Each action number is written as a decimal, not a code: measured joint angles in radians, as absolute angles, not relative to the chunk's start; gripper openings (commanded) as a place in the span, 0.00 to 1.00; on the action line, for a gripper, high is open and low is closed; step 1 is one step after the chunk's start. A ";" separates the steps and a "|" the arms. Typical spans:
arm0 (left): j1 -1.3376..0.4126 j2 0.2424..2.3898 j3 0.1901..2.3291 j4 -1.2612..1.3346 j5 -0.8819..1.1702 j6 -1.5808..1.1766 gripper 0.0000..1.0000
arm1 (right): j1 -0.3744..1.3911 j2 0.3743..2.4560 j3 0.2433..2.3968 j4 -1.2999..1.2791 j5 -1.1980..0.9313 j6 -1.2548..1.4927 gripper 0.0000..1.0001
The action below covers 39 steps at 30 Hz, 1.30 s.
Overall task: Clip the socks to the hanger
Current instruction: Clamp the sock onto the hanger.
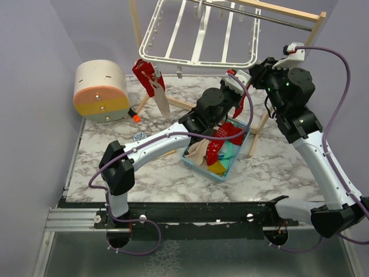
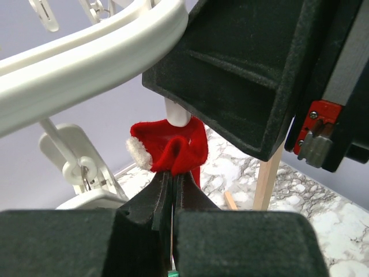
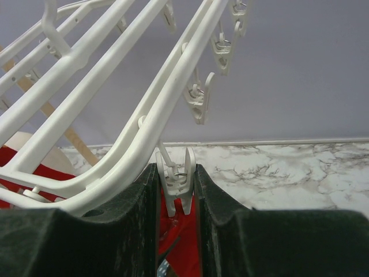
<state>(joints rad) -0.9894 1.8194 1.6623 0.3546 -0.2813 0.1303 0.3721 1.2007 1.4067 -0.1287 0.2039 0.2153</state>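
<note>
The white hanger (image 1: 199, 34) hangs from a wooden stand at the back. One red sock (image 1: 149, 75) hangs clipped at its left corner. My left gripper (image 1: 235, 81) is shut on the cuff of another red sock (image 2: 173, 151) and holds it up under a white clip (image 2: 177, 115) at the hanger's right front corner. My right gripper (image 3: 176, 173) squeezes that clip (image 3: 176, 179) between its fingers, with the red sock (image 3: 180, 242) just below the clip's mouth. More red, beige, yellow and teal socks (image 1: 222, 141) lie in the light-blue basket (image 1: 240, 153).
A round beige, orange and yellow drum (image 1: 101, 90) stands at the back left. The wooden stand's leg (image 1: 259, 124) slants down beside the basket. A small orange piece (image 1: 136, 118) and a dotted blue item (image 1: 139, 137) lie on the marble table.
</note>
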 measured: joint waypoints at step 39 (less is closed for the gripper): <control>-0.989 1.760 1.601 0.410 -0.224 0.106 0.03 | 0.372 1.196 1.393 -0.135 0.185 0.232 0.55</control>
